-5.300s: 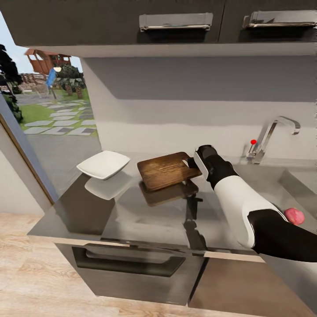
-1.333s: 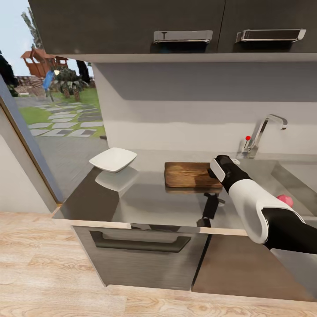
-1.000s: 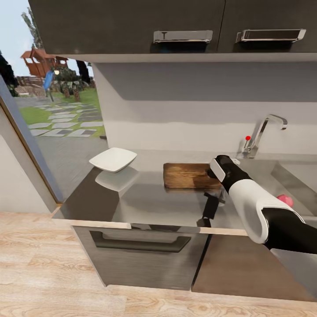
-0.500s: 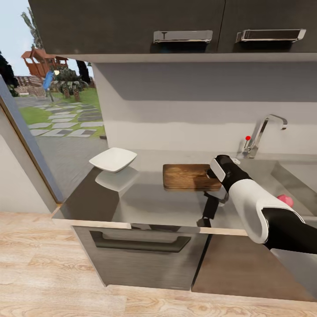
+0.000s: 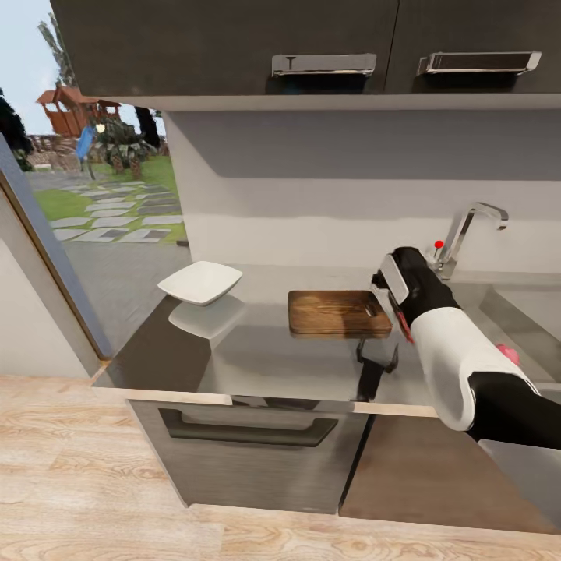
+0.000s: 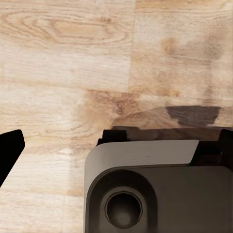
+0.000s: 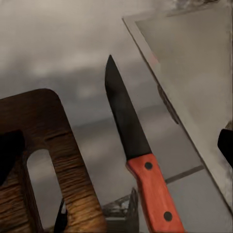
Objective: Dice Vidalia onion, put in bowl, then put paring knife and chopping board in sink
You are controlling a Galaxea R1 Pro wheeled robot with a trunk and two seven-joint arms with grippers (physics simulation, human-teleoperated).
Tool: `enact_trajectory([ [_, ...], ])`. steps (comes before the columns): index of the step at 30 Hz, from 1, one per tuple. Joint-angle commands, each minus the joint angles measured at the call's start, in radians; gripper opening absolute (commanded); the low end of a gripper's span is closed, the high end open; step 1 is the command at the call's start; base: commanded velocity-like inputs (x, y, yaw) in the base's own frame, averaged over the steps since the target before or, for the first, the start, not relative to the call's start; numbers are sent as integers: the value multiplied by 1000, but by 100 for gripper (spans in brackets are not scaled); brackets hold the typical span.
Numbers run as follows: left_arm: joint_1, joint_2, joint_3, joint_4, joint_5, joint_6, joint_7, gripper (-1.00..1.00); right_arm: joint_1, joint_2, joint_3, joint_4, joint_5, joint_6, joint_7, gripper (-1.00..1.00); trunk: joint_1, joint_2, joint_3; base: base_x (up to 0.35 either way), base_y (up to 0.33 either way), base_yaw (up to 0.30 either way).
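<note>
One released right hand (image 5: 387, 290) above paring knife between chopping board (image 5: 336, 312) and sink (image 5: 523, 319).

On the glossy grey countertop (image 5: 257, 358) the chopping board (image 5: 335, 313) lies flat between the white bowl (image 5: 200, 282) and the sink (image 5: 520, 323), while the right arm's gripper (image 5: 387, 290) hangs just above the board's handle end, below the faucet (image 5: 466, 234).

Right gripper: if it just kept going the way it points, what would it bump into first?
Most likely the red-handled paring knife lying on the glossy grey countertop, between the brown wooden chopping board and the steel sink. The right gripper hovers above; depth is hard to judge.
</note>
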Motion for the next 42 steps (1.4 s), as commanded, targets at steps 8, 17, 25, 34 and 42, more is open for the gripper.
enact_trajectory([
  [8,0,0,0,-1,3,-2,-1,100,0,6,1,-227,-8,154,-10,100,0,0,-1,-5,0,0],
  [17,0,0,-1,-1,3,-3,-1,100,0,6,3,-233,-8,160,-8,100,0,0,-1,-247,0,0],
  [25,0,0,-1,-1,3,-3,-1,100,0,6,3,-216,-7,160,-7,100,0,0,-1,-332,0,0],
  [34,0,0,-1,-1,3,-3,-1,100,0,5,3,-178,-7,158,-5,100,0,0,-1,-334,0,0],
  [42,0,0,-1,-1,3,-3,-1,100,0,4,3,-142,-7,152,-4,100,0,0,-1,-334,0,0],
])
